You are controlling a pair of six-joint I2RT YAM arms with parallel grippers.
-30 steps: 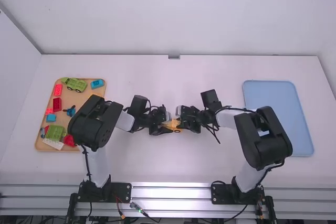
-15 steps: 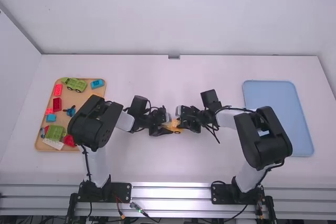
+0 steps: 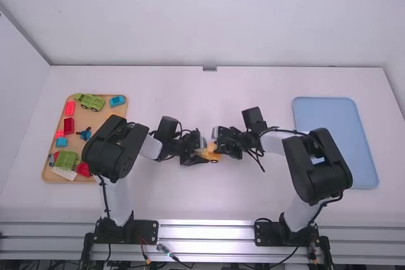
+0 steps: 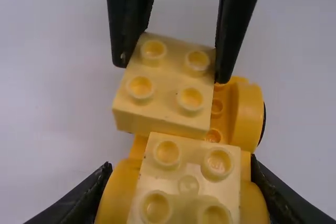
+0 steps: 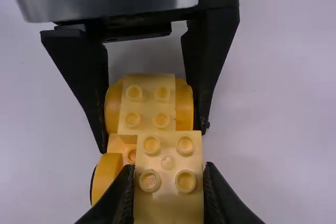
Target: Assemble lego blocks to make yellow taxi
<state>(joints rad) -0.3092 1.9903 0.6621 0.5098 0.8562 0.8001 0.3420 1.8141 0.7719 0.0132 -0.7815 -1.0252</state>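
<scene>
In the high view, my left gripper [image 3: 196,155] and my right gripper [image 3: 222,143] face each other around an orange wheeled base [image 3: 211,151]. My left gripper [image 4: 184,195] is shut on that base at its wheels; a pale yellow block [image 4: 193,163] sits on top between its fingers. A second pale yellow block [image 4: 167,85] is clamped by my right gripper [image 5: 167,190]. It stands slightly askew over the base's other end, beside the first block; whether it touches the studs I cannot tell. Some base studs and one wheel [image 5: 106,176] show beside it.
An orange-brown tray [image 3: 101,113] at the left holds red and blue bricks, green pieces and other parts, partly under the left arm. At the right lies a blue tray [image 3: 329,128], with the right arm over its near left side.
Slightly more of the orange base shows between the grippers in the high view, and its wheel sits a touch nearer the camera. Both arms are otherwise nearly still.
</scene>
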